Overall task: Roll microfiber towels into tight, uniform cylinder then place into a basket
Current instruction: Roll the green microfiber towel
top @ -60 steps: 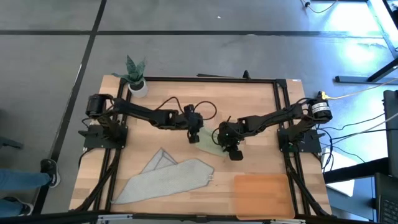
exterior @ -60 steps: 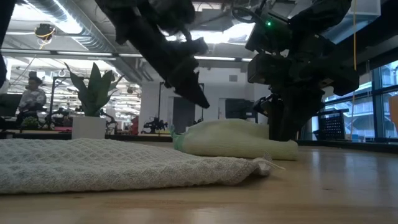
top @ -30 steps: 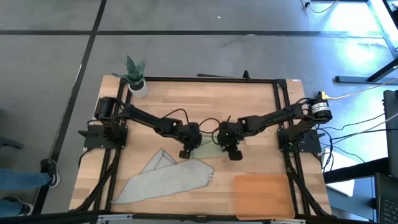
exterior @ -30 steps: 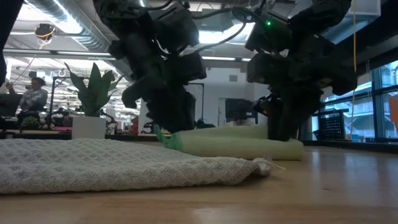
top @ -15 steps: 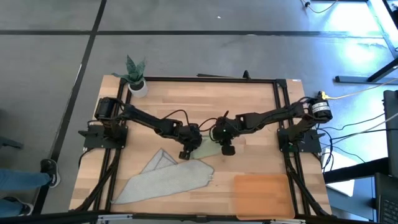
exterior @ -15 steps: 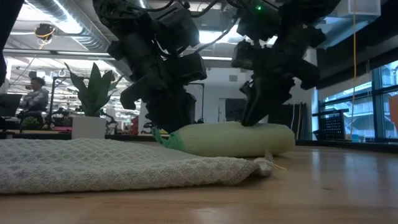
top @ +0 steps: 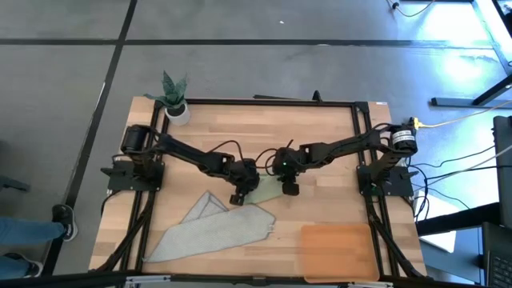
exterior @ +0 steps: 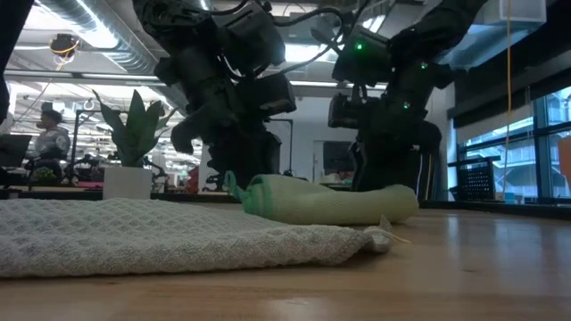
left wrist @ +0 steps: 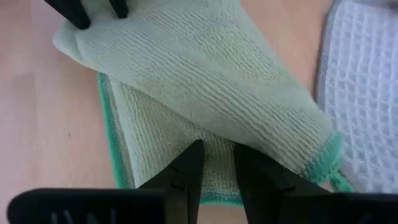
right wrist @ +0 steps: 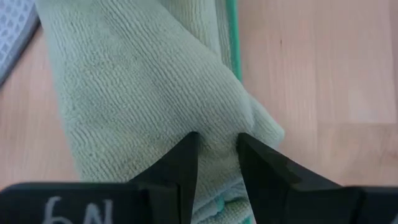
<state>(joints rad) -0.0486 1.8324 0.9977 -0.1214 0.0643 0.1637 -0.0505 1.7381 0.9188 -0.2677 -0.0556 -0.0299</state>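
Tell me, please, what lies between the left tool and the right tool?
In the high view, only the rolled green towel lies between the left tool and the right tool; each one is at one end of it.

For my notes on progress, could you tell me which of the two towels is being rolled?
The green towel, bunched between the left gripper and right gripper; the grey towel lies flat, untouched.

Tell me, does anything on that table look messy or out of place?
The green towel is rolled loosely and unevenly, with a flat layer and its green edge sticking out underneath. The grey towel lies flat but askew, one corner folded over. The basket holds nothing.
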